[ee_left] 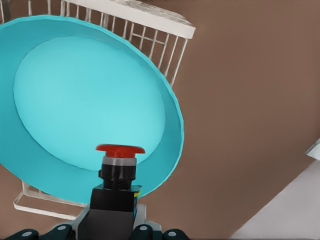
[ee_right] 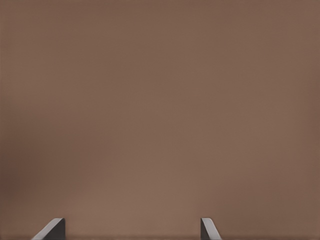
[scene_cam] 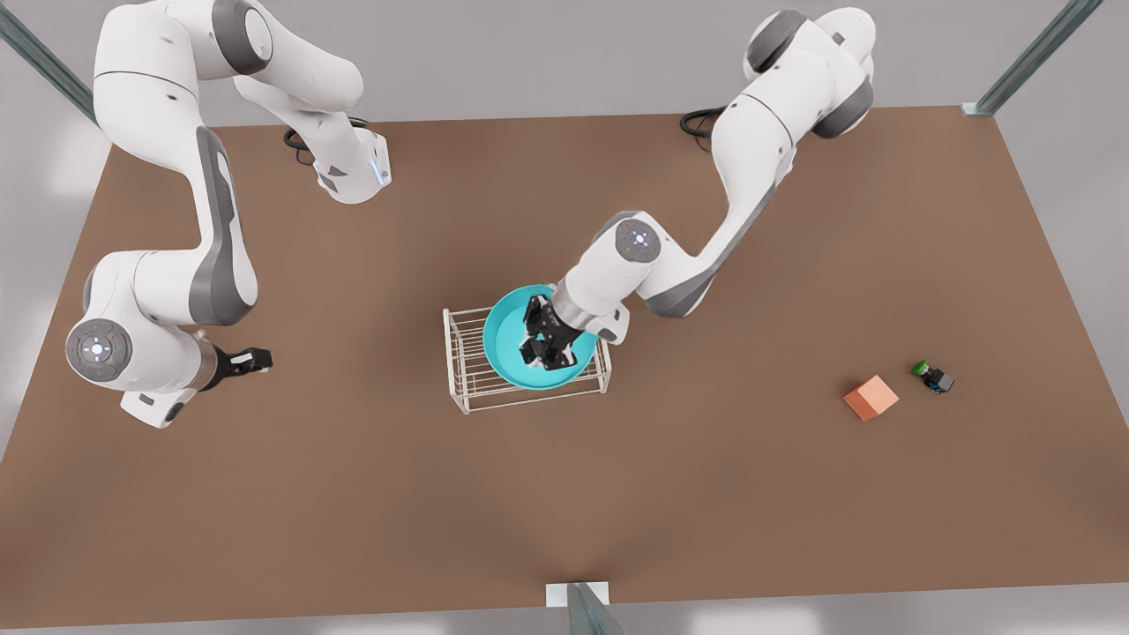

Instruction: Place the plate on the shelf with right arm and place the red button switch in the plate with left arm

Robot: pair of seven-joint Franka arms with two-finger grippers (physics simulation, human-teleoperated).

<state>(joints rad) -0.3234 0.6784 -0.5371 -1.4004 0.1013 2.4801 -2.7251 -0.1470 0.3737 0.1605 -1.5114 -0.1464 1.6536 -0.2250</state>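
The turquoise plate [scene_cam: 496,346] lies on top of the white wire shelf [scene_cam: 465,366] at the table's middle. My left gripper [scene_cam: 547,346], on the arm at the front view's right, hangs over the plate's inside, shut on the red button switch [ee_left: 116,172]. In the left wrist view the switch stands upright with its red cap just above the plate [ee_left: 90,100] near its rim, and the shelf [ee_left: 150,27] shows behind. My right gripper [scene_cam: 257,359] waits open low over bare table at the front view's left, its fingertips [ee_right: 52,230] spread wide.
An orange cube [scene_cam: 871,397] and a green-capped switch [scene_cam: 931,377] sit on the brown table [scene_cam: 706,494] toward the front view's right. A metal post [scene_cam: 582,608] stands at the table's near edge.
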